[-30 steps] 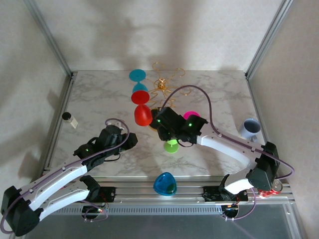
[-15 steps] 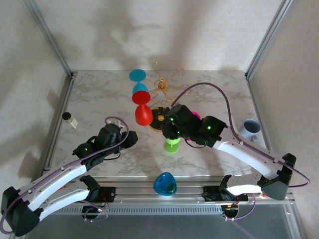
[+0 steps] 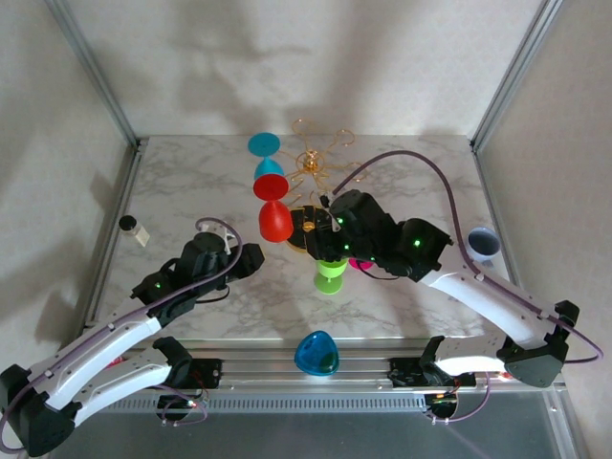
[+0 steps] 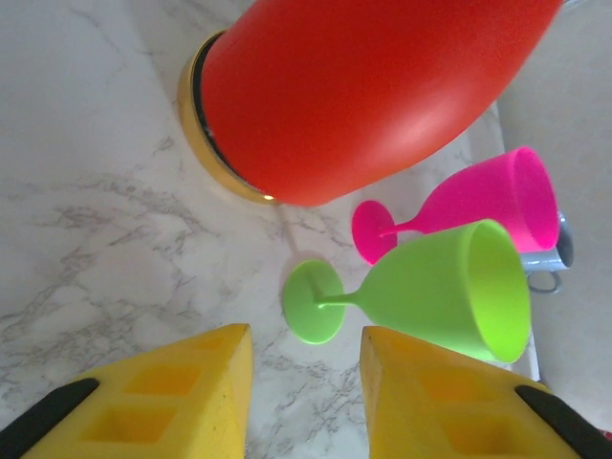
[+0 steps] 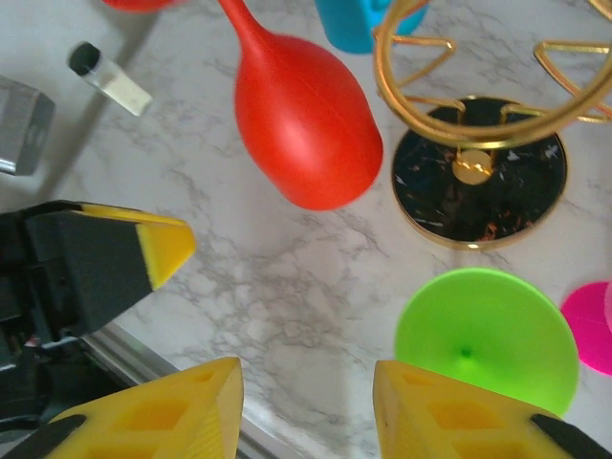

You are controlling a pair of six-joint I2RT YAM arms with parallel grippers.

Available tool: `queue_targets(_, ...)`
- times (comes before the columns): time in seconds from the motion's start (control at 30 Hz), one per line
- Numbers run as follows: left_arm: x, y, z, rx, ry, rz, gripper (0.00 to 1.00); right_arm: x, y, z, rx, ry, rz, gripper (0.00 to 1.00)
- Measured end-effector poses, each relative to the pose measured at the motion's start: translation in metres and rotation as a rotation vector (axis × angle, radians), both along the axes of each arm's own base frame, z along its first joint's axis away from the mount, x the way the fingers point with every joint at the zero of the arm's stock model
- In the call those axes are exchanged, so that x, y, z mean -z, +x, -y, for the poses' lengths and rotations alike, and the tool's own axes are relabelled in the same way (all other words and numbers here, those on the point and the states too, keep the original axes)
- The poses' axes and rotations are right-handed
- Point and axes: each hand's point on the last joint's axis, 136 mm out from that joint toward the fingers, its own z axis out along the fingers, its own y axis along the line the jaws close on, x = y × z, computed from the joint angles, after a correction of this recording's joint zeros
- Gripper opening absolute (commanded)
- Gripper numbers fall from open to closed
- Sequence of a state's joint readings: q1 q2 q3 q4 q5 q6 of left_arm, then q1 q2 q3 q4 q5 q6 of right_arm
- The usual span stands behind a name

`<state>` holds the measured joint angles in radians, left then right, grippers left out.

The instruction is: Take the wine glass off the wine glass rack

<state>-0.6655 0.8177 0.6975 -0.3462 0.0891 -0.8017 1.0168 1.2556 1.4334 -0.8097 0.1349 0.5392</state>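
Gold wire wine glass rack (image 3: 316, 172) stands at the marble worktop's (image 3: 191, 191) centre, a red wine glass (image 3: 273, 215) hanging inverted from its left arm. Both grippers, left (image 4: 304, 402) and right (image 5: 306, 406), hover nearby with yellow fingers (image 4: 172, 397) spread, empty.

The marble table (image 3: 191, 191) carries the wine glass rack (image 3: 311, 177) (black-based), a mug (image 3: 481, 245) and a blue cup (image 3: 316, 355).

The rack (image 3: 311, 182) stands in the middle of the tabletop (image 3: 191, 191), a hanging glass (image 3: 273, 218) on its left, a cup (image 3: 481, 244) far right.
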Motion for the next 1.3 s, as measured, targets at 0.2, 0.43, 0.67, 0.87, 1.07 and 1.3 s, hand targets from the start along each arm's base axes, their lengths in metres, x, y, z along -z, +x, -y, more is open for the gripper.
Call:
queue_targets(0.2, -0.036, 0.005, -0.001, -0.008, -0.018, 0.068, 0.45, -0.042, 0.003, -0.012, -0.026, 0.101, 0.035, 0.46)
queue_targets(0.43, -0.075, 0.018, -0.006, -0.042, -0.045, 0.124, 0.48, -0.064, 0.036, -0.027, -0.025, 0.209, 0.012, 0.48)
queue_targets(0.67, -0.080, 0.032, -0.024, -0.098, -0.051, 0.118, 0.50, -0.053, 0.067, -0.039, -0.028, 0.249, -0.069, 0.52)
queue_targets(0.87, -0.076, 0.046, -0.045, -0.147, -0.062, 0.095, 0.50, -0.048, 0.082, -0.053, -0.050, 0.259, -0.107, 0.52)
queue_targets(1.07, -0.069, 0.056, -0.053, -0.149, -0.071, 0.067, 0.49, -0.045, 0.090, -0.064, -0.062, 0.258, -0.125, 0.51)
queue_targets(1.3, -0.071, 0.059, -0.055, -0.135, -0.079, 0.075, 0.50, -0.042, 0.098, -0.070, -0.056, 0.242, -0.137, 0.48)
